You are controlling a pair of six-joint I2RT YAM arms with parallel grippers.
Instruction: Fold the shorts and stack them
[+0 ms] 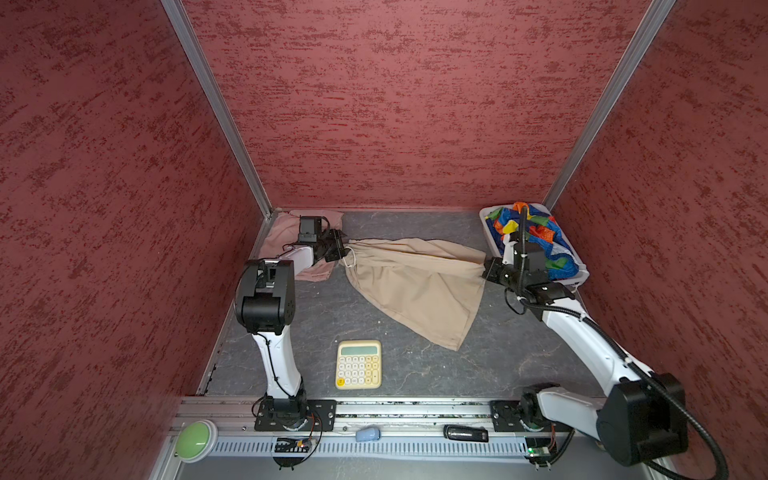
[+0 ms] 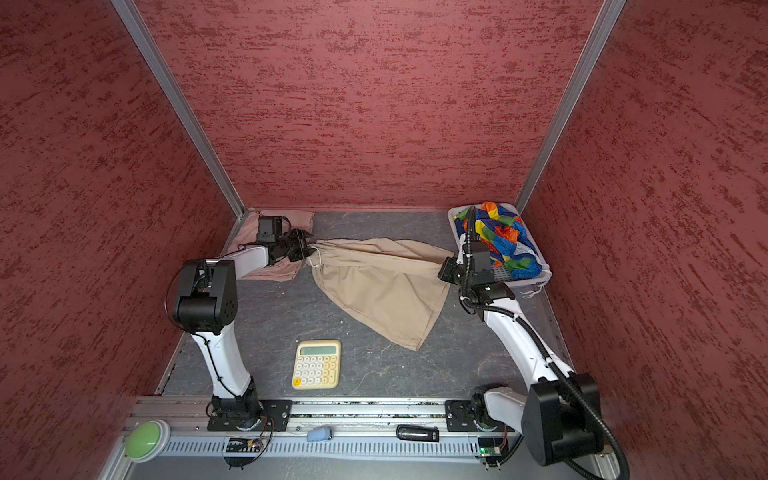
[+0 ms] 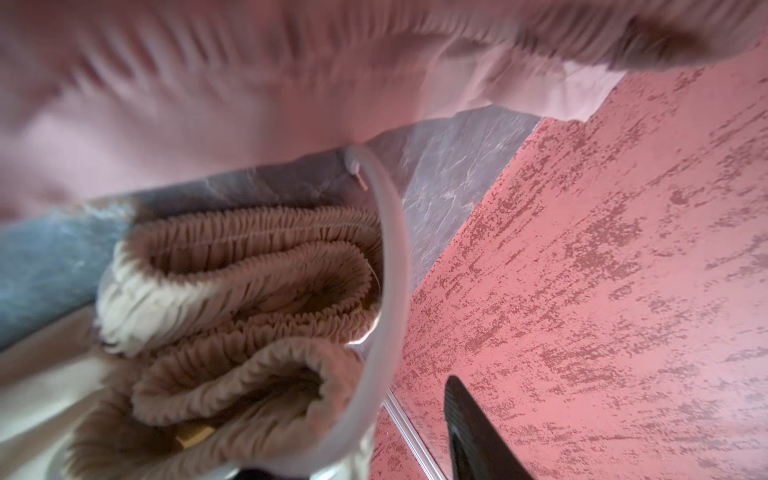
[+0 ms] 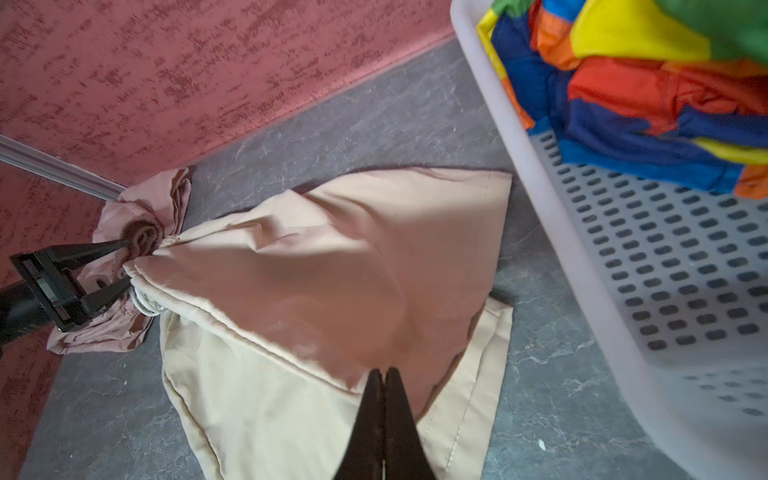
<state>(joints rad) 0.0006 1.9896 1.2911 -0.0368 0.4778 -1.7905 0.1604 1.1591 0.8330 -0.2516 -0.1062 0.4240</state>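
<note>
Maybe a third of the way in, I'd guess. The beige pair (image 1: 415, 286) is the one being worked. It's stretched out between the two grippers, top edge pulled taut and the rest spread on the table. The left gripper (image 1: 338, 249) is closing on the bunched-up waistband, with the white drawstring dangling right at its tips. The right gripper (image 4: 384, 374) has its fingers pressed together on the fabric edge at the opposite end. So beige is flattened-ish but no fold is in it yet. The pink pair (image 1: 278, 237) sits right under and behind the left gripper, tucked in the corner. It looks like a rough folded bundle, pretty rumpled, and I can't tell how tidy it is. The rainbow pair (image 1: 536, 232) is a crumpled heap in the basket (image 4: 623, 249) just beside the right gripper. Nothing is holding it. Left to do, by my read: fold beige, stack it with pink, then pull out rainbow, fold it and stack it too.
</note>
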